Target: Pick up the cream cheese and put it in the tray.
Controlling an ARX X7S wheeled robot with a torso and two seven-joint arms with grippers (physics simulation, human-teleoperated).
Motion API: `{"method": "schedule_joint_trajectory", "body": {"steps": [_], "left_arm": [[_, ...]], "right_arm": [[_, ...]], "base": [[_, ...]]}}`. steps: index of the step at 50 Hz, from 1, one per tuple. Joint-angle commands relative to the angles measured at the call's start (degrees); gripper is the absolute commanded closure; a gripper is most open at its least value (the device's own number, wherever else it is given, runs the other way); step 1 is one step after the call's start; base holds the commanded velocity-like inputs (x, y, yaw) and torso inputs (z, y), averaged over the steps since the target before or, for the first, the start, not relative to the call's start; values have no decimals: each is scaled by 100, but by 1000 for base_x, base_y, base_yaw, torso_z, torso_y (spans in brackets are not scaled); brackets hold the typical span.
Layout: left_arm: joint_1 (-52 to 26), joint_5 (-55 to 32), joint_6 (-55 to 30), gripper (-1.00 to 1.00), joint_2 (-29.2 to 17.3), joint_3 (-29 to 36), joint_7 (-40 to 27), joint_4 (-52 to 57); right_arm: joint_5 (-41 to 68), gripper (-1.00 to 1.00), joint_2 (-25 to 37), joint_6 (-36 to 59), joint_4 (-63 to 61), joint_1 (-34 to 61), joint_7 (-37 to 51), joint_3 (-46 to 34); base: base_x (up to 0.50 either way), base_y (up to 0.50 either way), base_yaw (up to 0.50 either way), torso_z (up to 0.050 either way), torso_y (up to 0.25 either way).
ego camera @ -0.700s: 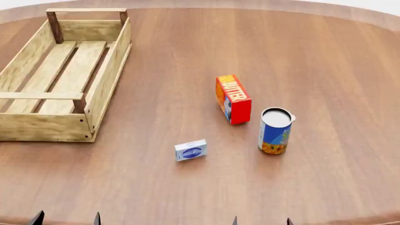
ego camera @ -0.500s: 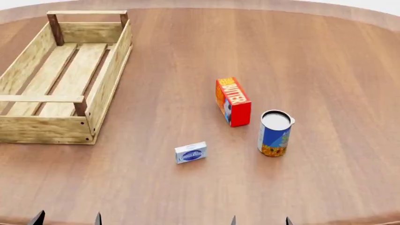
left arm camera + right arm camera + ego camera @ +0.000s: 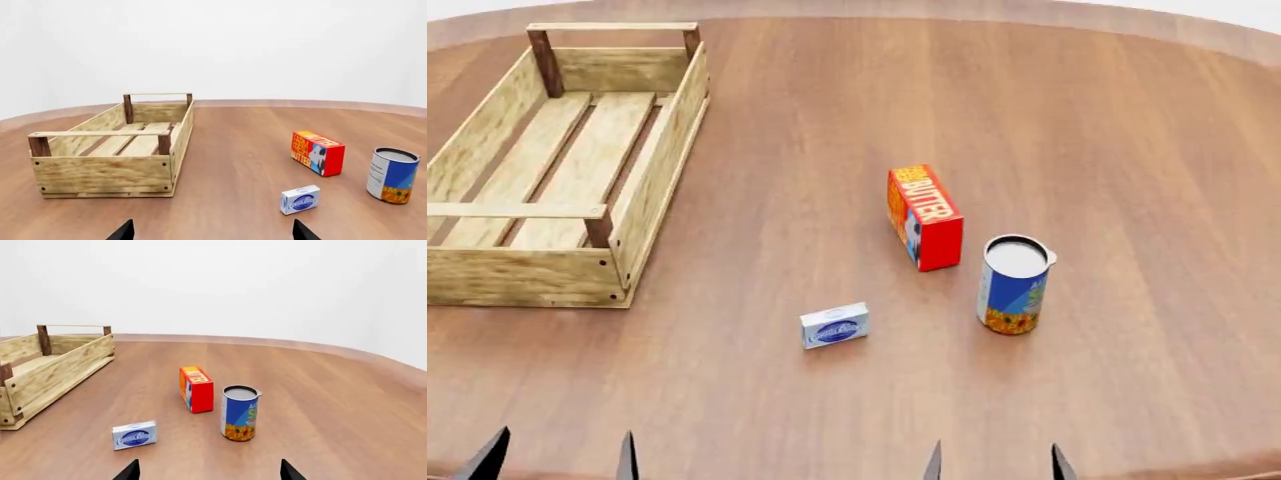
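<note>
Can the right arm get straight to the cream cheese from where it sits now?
Probably yes. The cream cheese lies alone on open table, ahead of the open right gripper, with nothing between them. The butter box and can stand farther back, clear of that path.

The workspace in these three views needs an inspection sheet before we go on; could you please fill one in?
Surface: round brown wooden table, no spills seen.
Job's things: cream cheese lying on the table, untouched; tray standing apart from it, nothing inside.
Clutter: butter box and can, both upright, close together beyond the cream cheese.
Grippers: left gripper and right gripper open, only fingertips showing, holding nothing.
Cables: nothing seen.
Surroundings: plain white backdrop.
</note>
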Motion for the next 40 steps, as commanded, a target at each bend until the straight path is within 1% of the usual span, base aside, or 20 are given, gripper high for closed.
{"method": "schedule_joint_trajectory", "body": {"steps": [1, 8, 11, 12, 13, 16, 17, 33, 40], "left_arm": [[23, 97, 69, -100, -98, 54, -276, 826], [120, 42, 62, -100, -192, 48, -345, 1487], [174, 24, 231, -100, -241, 42, -357, 1634], [187, 35, 326, -100, -254, 48, -362, 1625], [267, 43, 601, -100, -265, 34, -374, 1650], [345, -50, 822, -100, -301, 32, -346, 1661], [418, -3, 1037, -100, -315, 50, -344, 1660], [544, -125, 1397, -100, -400, 48, -461, 1655], [525, -243, 1503, -100, -431, 44, -477, 1501]], "right_arm": [[-1, -100, 141, 135, -622, -13, 208, -30], [-50, -100, 221, 209, -1106, -56, 324, -59], [-47, -100, 254, -32, -1298, -138, 360, -49], [-39, -100, 270, -67, -1353, -170, 356, -56], [-180, -100, 269, -120, -1481, -259, 473, -47], [-180, -100, 306, -316, -1530, -356, 480, -72], [-221, -100, 313, -344, -1539, -370, 504, -86], [-243, -100, 375, -842, -1483, -542, 703, -132], [-189, -100, 395, -871, -1419, -533, 745, -155]], "base": [[0, 0, 0, 0, 0], [0, 0, 0, 0, 0], [0, 0, 0, 0, 0], [0, 0, 0, 0, 0], [0, 0, 0, 0, 0], [0, 0, 0, 0, 0], [0, 0, 0, 0, 0], [0, 0, 0, 0, 0], [0, 0, 0, 0, 0]]}}
